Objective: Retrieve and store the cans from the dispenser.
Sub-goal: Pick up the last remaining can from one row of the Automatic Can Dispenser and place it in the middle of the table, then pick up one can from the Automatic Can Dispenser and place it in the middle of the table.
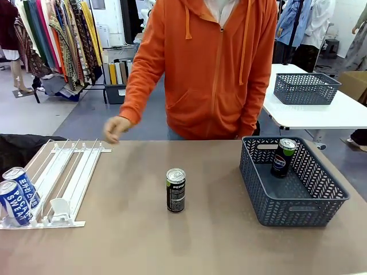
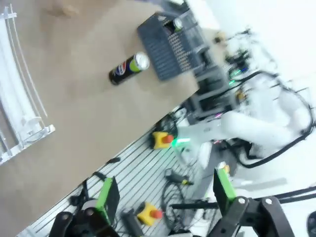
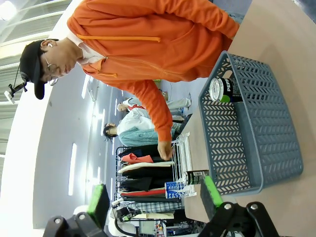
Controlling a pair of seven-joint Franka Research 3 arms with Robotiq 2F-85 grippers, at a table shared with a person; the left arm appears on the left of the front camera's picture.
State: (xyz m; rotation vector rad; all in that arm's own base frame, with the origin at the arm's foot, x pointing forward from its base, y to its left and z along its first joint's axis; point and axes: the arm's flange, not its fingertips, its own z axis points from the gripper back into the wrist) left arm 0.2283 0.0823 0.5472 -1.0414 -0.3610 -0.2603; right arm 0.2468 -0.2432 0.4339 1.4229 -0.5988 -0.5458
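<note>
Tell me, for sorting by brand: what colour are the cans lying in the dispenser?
The cans are blue and white, clearest in the front view.

Room beyond the table, as we see it.
Past the brown table (image 1: 143, 240) we see a grey floor (image 1: 34, 114), a rack (image 1: 63, 34) of hanging clothes at far left and a low shelf (image 1: 117, 71) of upright folders beside it. At right a white table (image 1: 321, 117) carries a grey basket (image 1: 305, 91); a cardboard box (image 1: 354, 83) stands near it. The right wrist view shows a bright light (image 3: 7, 10) overhead.
</note>
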